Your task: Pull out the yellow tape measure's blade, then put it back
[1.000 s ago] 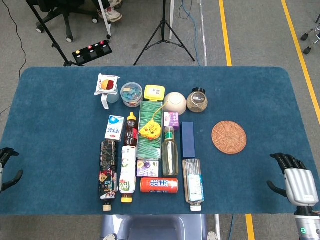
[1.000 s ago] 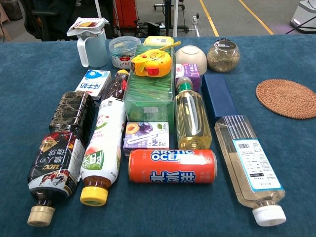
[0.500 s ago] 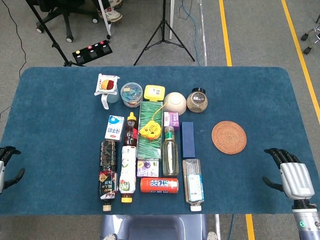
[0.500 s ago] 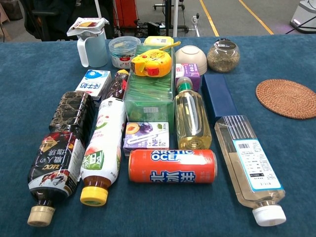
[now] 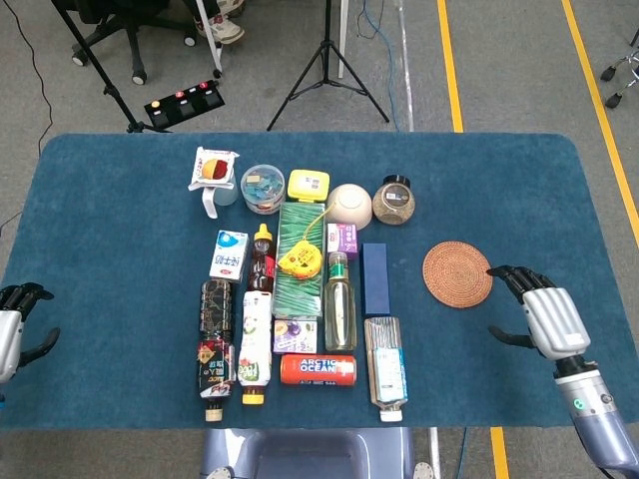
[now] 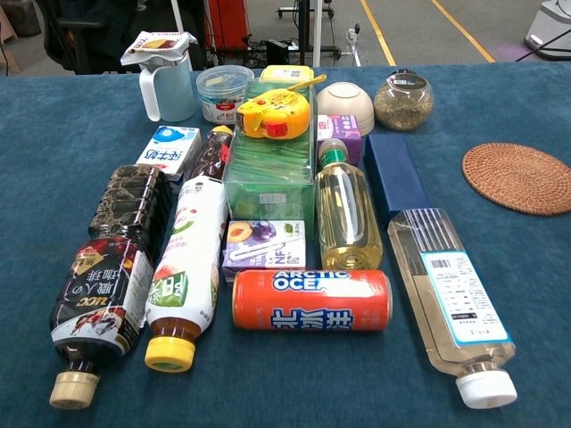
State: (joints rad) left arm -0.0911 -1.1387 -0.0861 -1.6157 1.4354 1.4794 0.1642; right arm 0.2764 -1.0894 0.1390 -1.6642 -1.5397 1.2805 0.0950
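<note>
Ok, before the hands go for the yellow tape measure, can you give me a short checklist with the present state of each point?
1. Yellow tape measure in view, on top of the green box: ok.
2. Tape measure free of any hand: ok.
3. Right hand holds nothing, fingers apart: ok.
4. Left hand holds nothing: ok, though only partly in view.
5. Room around the tape measure: not ok; dark sauce bottle and purple carton stand close beside it.
6. Blade fully retracted: cannot tell.

Woven coaster (image 5: 457,273), orange soda can (image 6: 311,300), navy box (image 5: 375,278), white bowl (image 5: 348,203)
</note>
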